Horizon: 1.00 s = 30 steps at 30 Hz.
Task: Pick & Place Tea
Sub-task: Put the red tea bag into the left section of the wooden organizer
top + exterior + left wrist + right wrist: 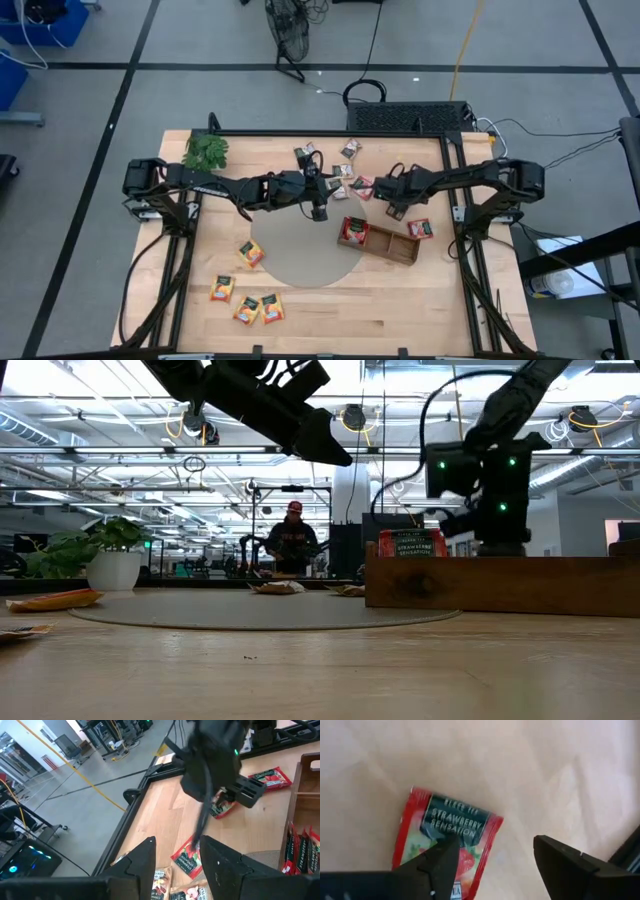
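- Spread wide, the right gripper [492,865] holds nothing; its jaws hang over a red strawberry sachet [445,845] lying flat on the wooden table [400,310], one finger partly covering it.
- Left gripper [175,865] jaws stand parted with nothing between them.
- Only the right wrist view gives the sachet's label; the high view shows merely the right gripper [392,197] low among scattered red and grey-white sachets [352,184] at the table's far middle.
- Both arms reach inward from the table's sides, the left gripper [318,200] near the grey round mat [300,255].
- Wooden compartment tray [385,244] lies right of the mat, with red sachets standing in one end compartment [353,231] and another at the opposite end [419,229].
- Orange-yellow sachets [246,300] lie near the front left.
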### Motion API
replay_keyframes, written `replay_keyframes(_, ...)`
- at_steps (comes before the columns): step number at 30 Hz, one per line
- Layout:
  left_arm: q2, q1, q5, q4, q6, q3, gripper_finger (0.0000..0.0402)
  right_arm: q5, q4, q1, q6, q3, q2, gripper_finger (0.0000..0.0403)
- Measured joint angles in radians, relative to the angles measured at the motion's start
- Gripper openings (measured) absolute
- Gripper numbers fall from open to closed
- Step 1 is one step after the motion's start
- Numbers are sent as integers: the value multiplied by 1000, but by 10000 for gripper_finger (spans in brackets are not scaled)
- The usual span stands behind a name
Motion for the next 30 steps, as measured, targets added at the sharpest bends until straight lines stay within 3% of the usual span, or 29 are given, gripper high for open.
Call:
replay_keyframes(6,0,0,0,3,0,0,157,-56,-11,-6,12,2,-59,229)
replay_keyframes(12,0,0,0,5,0,0,157,-279,-32,-7,55,2,-121,232)
replay_keyframes(25,0,0,0,15,-6,0,157,-305,78,-8,94,-141,-78,231)
replay_keyframes(30,0,0,0,34,-6,0,157,-303,69,-7,96,-146,-80,178)
